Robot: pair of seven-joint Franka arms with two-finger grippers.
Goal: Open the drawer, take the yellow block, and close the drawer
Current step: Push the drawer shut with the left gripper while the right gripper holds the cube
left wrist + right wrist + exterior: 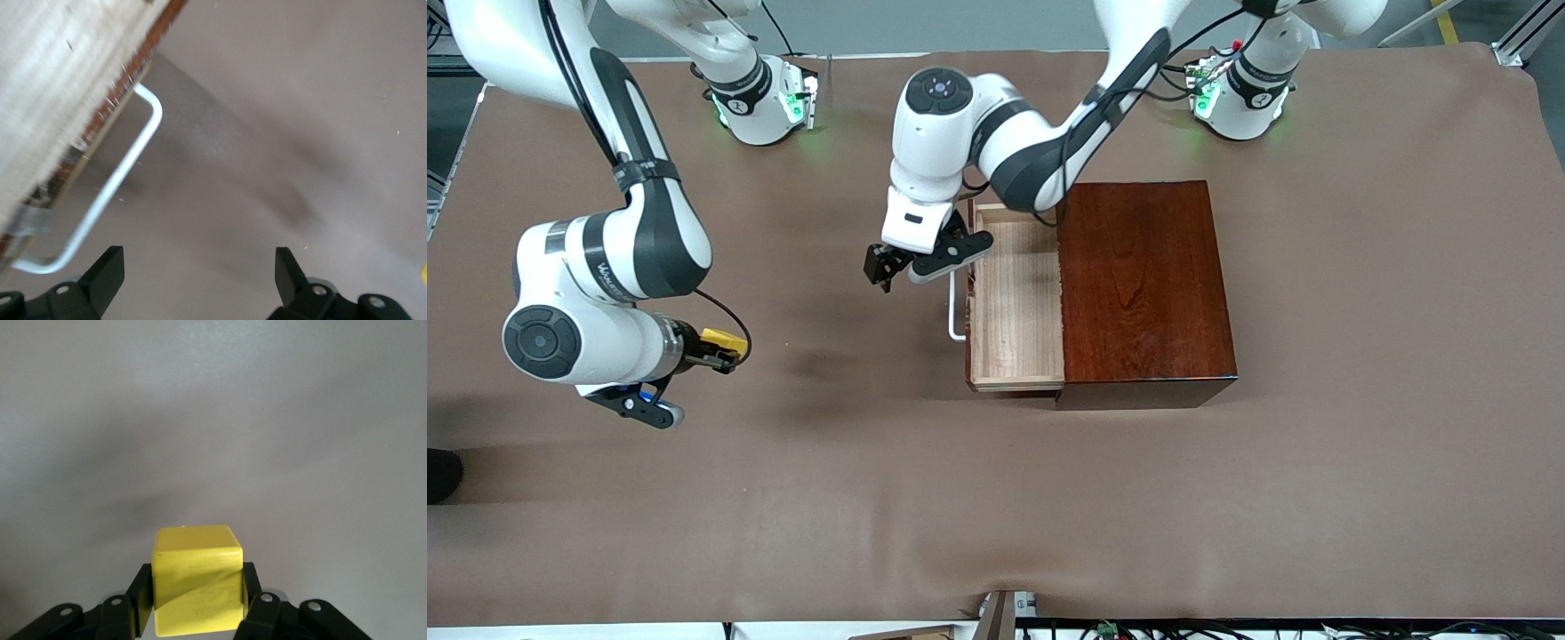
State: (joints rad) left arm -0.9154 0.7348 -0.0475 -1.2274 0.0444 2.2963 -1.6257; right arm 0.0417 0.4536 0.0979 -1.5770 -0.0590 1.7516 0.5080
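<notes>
brown cloth: a plain brown table cover (996,498) lies under everything.
box: a glossy reddish-brown wooden box (1143,284) stands mid-table.
drawer: its pale-wood drawer (1016,298) is pulled out toward the right arm's end, inside bare, white u-shaped bar handle (954,307) in front.
left gripper: the left gripper (896,264) hangs just beside that handle, fingers (107,270) spread wide, holding nothing.
right gripper: the right gripper (720,348) is above the cloth near the right arm's end, fingers clamped on the small bright-yellow cube (197,579).

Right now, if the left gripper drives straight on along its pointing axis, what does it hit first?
Probably just the brown table cover. The open left gripper points at bare cloth, with the drawer's white U-shaped bar handle off to one side of its line. Depth is uncertain.
</notes>
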